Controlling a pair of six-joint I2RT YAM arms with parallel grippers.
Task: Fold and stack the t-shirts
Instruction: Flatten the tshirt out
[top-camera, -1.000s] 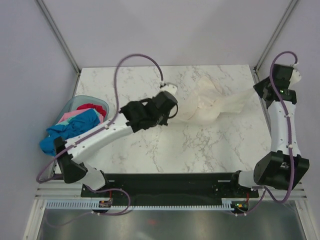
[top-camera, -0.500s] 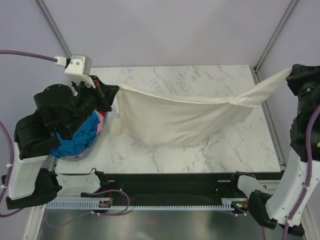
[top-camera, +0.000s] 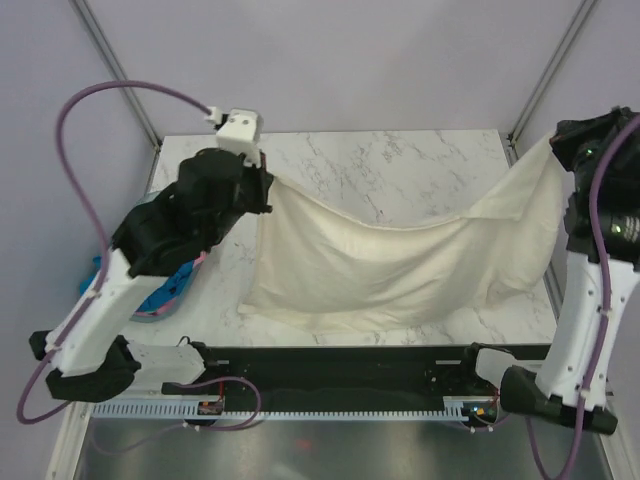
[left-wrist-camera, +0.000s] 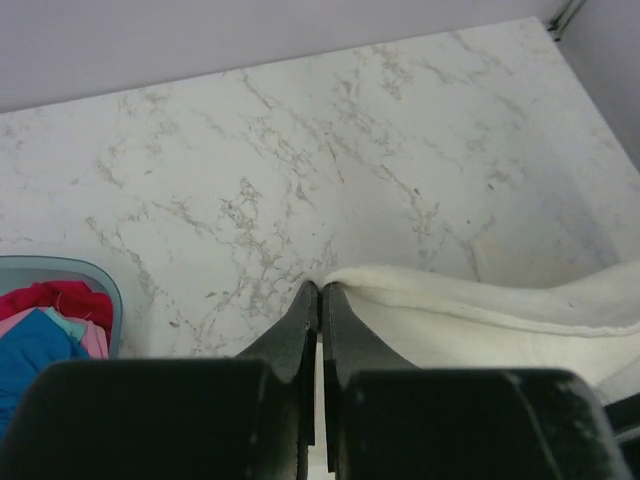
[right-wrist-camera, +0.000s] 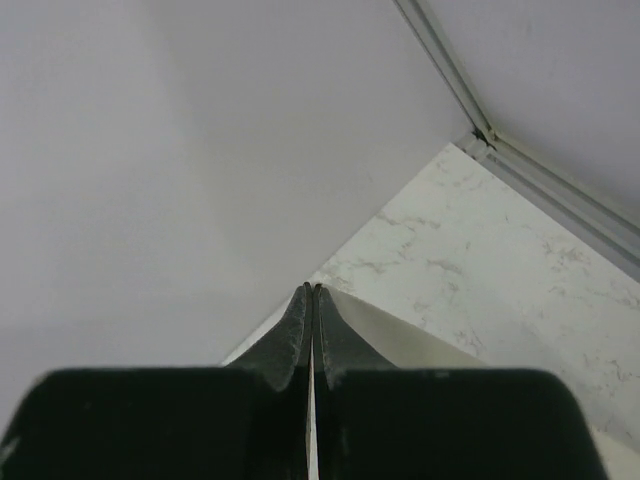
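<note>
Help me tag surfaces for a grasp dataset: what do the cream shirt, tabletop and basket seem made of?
The cream shirt: soft matte cloth, likely cotton; it sags and creases where it hangs. The tabletop: white with grey veins, smooth, marble look; possibly laminate. The basket: pale blue smooth moulded rim, probably plastic.

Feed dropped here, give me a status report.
Left gripper, right gripper both shut on cream t-shirt. Shirt spread between them, sagging. Basket at left, holding clothes.
</note>
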